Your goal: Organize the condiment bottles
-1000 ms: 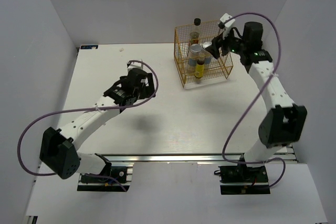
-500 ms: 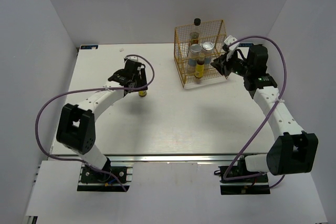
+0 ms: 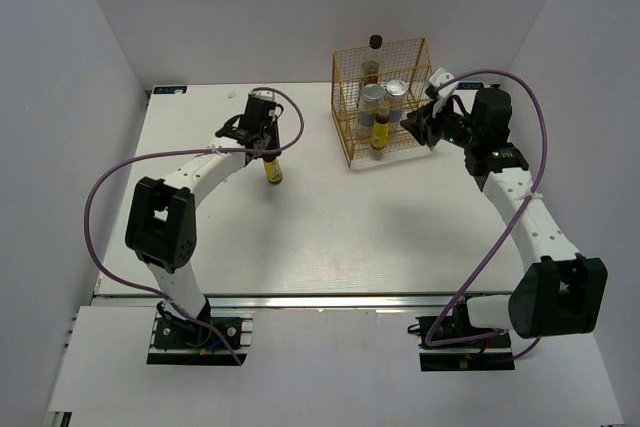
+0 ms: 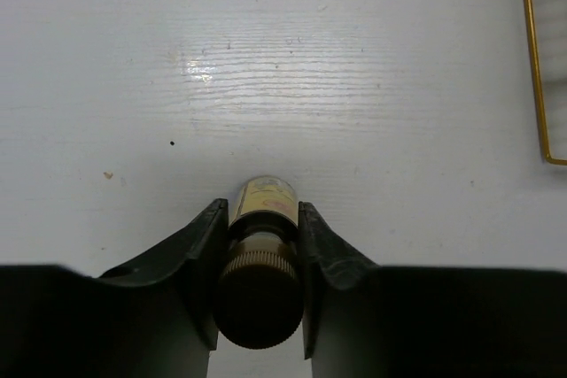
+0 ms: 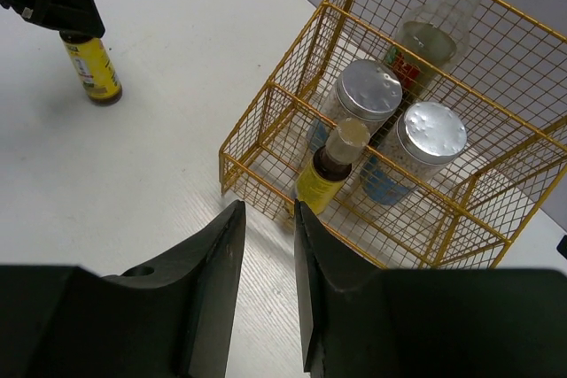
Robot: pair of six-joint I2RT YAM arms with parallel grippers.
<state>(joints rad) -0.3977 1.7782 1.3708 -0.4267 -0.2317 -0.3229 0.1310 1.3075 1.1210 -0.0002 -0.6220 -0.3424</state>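
A tiny yellow dark-capped bottle (image 3: 272,169) stands on the table left of the rack, slightly tilted. My left gripper (image 3: 265,145) is shut on its cap and neck. In the left wrist view the bottle (image 4: 261,258) fills the gap between both fingers (image 4: 205,236). The gold wire rack (image 3: 352,137) holds two silver-lidded jars (image 5: 368,93) (image 5: 431,133), another yellow bottle (image 5: 326,174) and, behind them, the taller black-capped bottle (image 5: 436,24). My right gripper (image 3: 415,125) hovers at the rack's right front, open by a narrow gap with nothing in it (image 5: 268,207).
The rack sits at the table's back right, near the rear wall (image 3: 250,17). White walls close in both sides. Bare tabletop (image 3: 340,227) stretches between the arms and the front rail (image 3: 330,299).
My left arm swung out to the yellow bottle on the table and shut on it. My right gripper drew back from above the rack to its right side and narrowed.
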